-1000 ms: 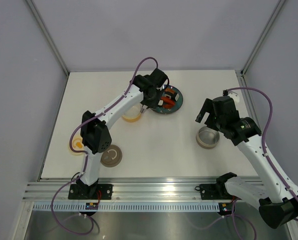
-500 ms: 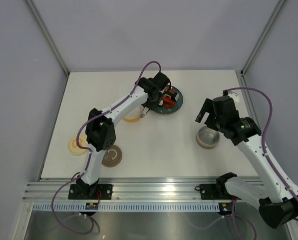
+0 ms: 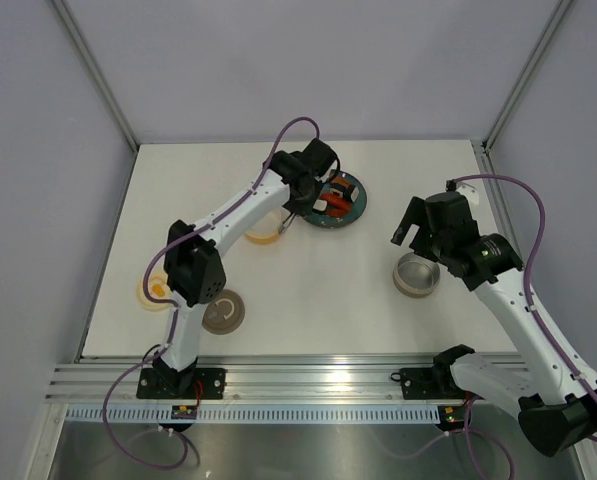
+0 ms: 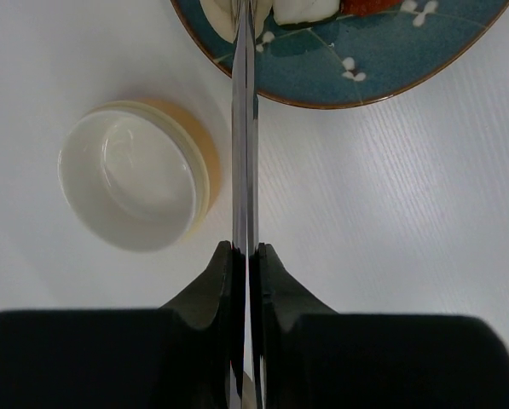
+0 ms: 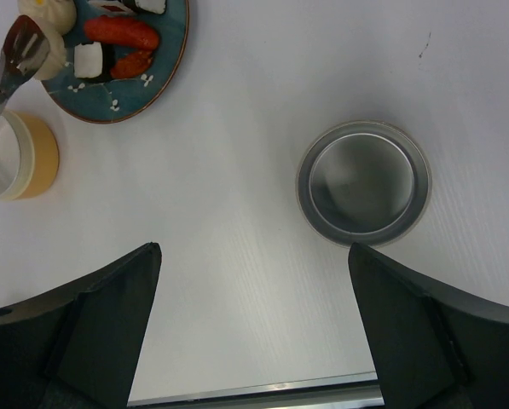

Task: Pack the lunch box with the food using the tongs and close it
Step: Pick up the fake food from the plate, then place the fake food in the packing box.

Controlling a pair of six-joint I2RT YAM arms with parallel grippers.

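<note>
The tongs [image 4: 244,128] sit clamped in the left gripper [image 4: 245,252], their two arms squeezed together. They reach past an empty cream bowl [image 4: 126,183] to a bun [image 5: 56,53] at the edge of the plate [image 4: 390,60]; whether they pinch it, I cannot tell. The right gripper [image 5: 254,256] hangs wide apart above an empty metal tin [image 5: 362,129]. Sausages [image 5: 120,32] and sushi [image 5: 89,60] lie on the plate, so nothing looks packed yet, and the closing is not yet done.

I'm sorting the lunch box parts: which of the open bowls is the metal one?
The silver bowl standing alone by the open right gripper; the other bowl, beside the teal plate, is cream-white.
</note>
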